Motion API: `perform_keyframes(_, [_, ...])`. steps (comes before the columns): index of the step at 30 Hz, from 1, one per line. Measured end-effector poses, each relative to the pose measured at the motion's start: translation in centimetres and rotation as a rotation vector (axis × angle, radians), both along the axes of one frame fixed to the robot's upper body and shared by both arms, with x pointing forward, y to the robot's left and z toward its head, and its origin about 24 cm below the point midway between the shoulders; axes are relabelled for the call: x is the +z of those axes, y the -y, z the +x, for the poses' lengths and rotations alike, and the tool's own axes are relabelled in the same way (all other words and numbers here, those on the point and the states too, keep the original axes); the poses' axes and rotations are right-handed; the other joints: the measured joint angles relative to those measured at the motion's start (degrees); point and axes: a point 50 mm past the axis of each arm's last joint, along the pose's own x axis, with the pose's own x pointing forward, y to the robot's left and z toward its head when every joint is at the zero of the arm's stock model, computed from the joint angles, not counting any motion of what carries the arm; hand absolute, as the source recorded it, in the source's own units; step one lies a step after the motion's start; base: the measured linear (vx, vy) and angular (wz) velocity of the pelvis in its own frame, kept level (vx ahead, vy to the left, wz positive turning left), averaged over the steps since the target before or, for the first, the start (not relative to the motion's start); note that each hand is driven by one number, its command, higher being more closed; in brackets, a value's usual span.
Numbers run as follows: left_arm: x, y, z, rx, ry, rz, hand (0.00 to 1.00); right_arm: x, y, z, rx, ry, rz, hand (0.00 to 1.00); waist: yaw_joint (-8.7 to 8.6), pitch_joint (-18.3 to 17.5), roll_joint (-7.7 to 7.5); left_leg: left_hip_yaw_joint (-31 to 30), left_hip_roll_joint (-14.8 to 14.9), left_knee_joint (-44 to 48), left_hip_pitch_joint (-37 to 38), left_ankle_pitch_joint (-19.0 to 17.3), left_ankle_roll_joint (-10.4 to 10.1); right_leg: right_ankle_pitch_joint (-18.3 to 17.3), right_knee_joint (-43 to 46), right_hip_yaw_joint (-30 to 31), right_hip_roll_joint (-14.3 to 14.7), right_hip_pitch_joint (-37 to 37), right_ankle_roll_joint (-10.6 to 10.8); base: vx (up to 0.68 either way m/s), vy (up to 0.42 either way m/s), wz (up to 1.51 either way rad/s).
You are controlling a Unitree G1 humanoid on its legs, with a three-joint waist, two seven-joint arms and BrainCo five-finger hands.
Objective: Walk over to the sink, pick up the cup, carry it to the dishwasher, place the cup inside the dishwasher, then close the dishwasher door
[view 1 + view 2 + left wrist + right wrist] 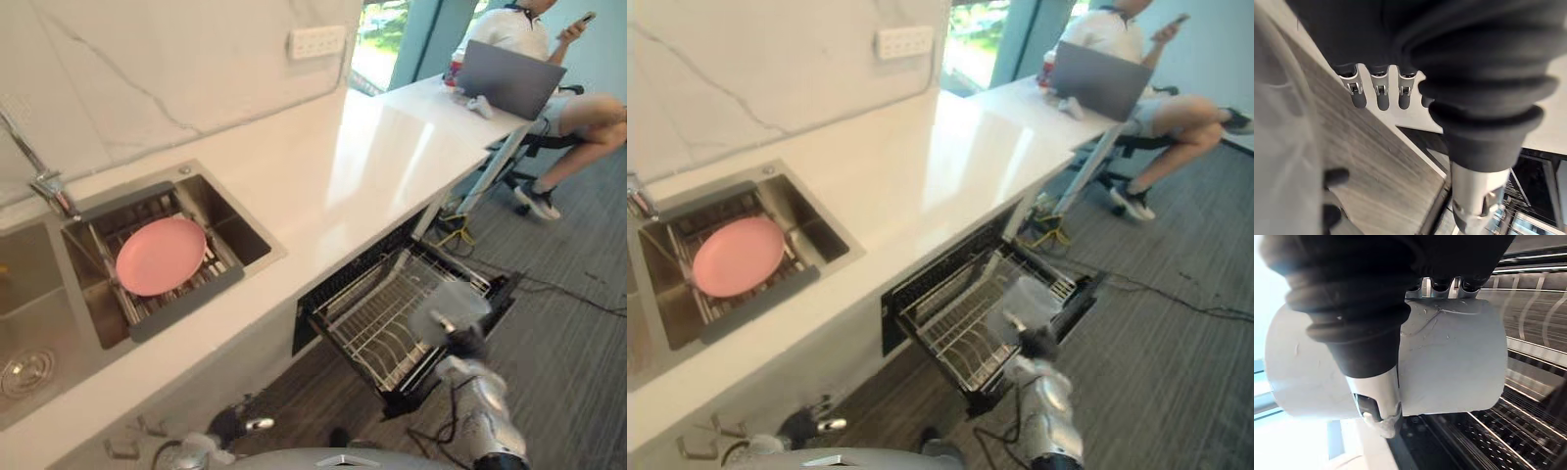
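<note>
Now the translucent white plastic cup (pixel 1449 362) is in the right hand (pixel 468 345), whose thumb and fingers wrap round its wall, holding it just above the pulled-out wire dishwasher rack (pixel 377 328). It looks light, thin-walled and smooth, so a hard squeeze would likely flex it or let it slip. A hold round the mid-wall seems soundest. The left hand (pixel 1382 95) hangs relaxed and empty by the white countertop (pixel 323 186). A round pink plate (pixel 162 255) lies in the steel sink (pixel 240 230).

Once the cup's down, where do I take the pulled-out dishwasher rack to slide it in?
Probably the rack's outer front rail, from the floor side with the right hand: the rack juts from under the counter, so that edge stands free, nearest the hand.
</note>
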Motion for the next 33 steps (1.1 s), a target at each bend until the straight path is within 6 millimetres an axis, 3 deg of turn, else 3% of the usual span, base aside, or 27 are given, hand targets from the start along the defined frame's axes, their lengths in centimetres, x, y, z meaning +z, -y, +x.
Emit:
perform_keyframes(6, [-0.1,-2.5,0.8,-0.07,0.052,0.218,0.0,-0.5,1.5,0.2,0.019,-0.073,-0.081,1.0,0.28,0.7,-0.32,-2.0,-0.6,3.2,-2.0,-1.4,0.9,2.3,-4.7,-2.2,-0.6,2.8,0.8,-0.03,0.046,0.15])
perform_keyframes(10, [-1.5,-5.7,-2.2,0.012,-0.079,0.375,0.0,-1.3,1.6,0.3,0.066,-0.147,-0.139,1.0,1.72,0.9,-1.3,-2.0,-0.6,3.7,-3.5,-1.4,1.0,6.5,-14.0,-5.1,-0.5,6.3,0.5,-0.03,0.014,0.04])
perform_keyframes(12, [-1.7,-6.1,-3.2,0.024,-0.105,0.399,0.0,-1.4,1.6,0.5,0.085,-0.174,-0.169,1.0,2.24,1.2,-1.01,-2.2,-0.4,3.6,-3.7,-1.3,0.8,7.0,-14.2,-5.9,-0.4,6.2,0.9,0.0,-0.035,0.07])
perform_keyframes(17, [-2.0,-5.7,-4.1,-0.001,-0.109,0.418,0.0,-0.4,1.7,2.8,0.178,-0.209,-0.306,1.0,3.08,2.0,0.78,-3.7,0.0,2.2,-5.5,0.3,0.1,7.0,-14.3,-7.8,0.0,4.3,0.8,0.0,-0.048,0.13])
perform_keyframes(19, [-2.0,-5.7,-4.1,-0.002,-0.099,0.418,0.0,-0.1,2.4,3.4,0.198,-0.242,-0.372,1.0,3.76,3.4,2.38,-4.4,0.0,1.4,-6.4,1.2,-0.2,7.1,-14.3,-9.0,0.0,3.2,0.6,-0.03,-0.051,0.21])
perform_keyframes(22, [-2.1,-5.3,-3.6,-0.002,-0.074,0.408,0.0,2.0,4.0,5.8,0.181,-0.241,-0.487,1.0,4.33,7.6,4.98,-5.5,0.1,1.5,-9.2,2.5,-0.5,7.8,-14.2,-10.2,-0.1,1.3,-0.1,-0.06,-0.042,0.18])
perform_keyframes(23, [-2.1,-5.3,-3.7,0.001,-0.078,0.405,0.0,2.5,4.2,6.3,0.165,-0.234,-0.501,1.0,4.43,8.4,4.98,-5.6,0.1,1.5,-9.9,2.7,-0.6,7.9,-14.2,-10.3,-0.1,0.6,-0.2,-0.08,-0.03,0.08])
perform_keyframes(24, [-2.3,-5.1,-4.1,0.016,-0.091,0.392,0.0,3.9,4.3,7.7,0.15,-0.2,-0.549,1.0,4.62,10.1,6.42,-5.6,0.2,1.5,-10.8,3.2,-0.8,8.2,-14.2,-10.4,0.0,-0.3,-0.5,-0.09,-0.029,0.03])
perform_keyframes(25, [-2.5,-4.9,-4.4,0.032,-0.106,0.381,0.0,4.4,4.3,8.1,0.144,-0.186,-0.566,1.0,4.83,10.8,6.07,-5.6,0.4,1.4,-11.8,3.6,-1.0,7.8,-14.3,-10.7,0.0,-1.3,-0.2,-0.08,-0.031,0.03])
perform_keyframes(26, [-2.6,-4.7,-4.6,0.047,-0.111,0.373,0.0,5.0,4.2,8.6,0.134,-0.169,-0.573,1.0,5.17,11.3,6.84,-5.6,0.6,1.3,-12.4,4.0,-1.1,7.1,-14.2,-13.8,-0.8,-1.7,-0.9,-0.07,-0.02,0.01])
perform_keyframes(28, [-2.6,-4.4,-4.5,0.057,-0.102,0.363,0.0,5.5,4.0,9.2,0.135,-0.156,-0.604,1.0,6.25,12.7,6.52,-5.6,1.2,1.5,-13.9,4.2,-1.5,7.9,-14.2,-19.0,-1.5,-2.5,-1.4,-0.02,-0.01,0.03])
perform_keyframes(33, [-2.8,-3.0,-4.3,0.074,-0.094,0.327,0.0,7.7,3.4,11.1,0.107,-0.094,-0.656,1.0,7.06,16.8,6.54,-6.9,1.3,1.6,-17.3,5.3,-2.1,8.8,-12.7,-20.0,-1.5,-5.7,-2.4,-0.02,-0.006,0.07])
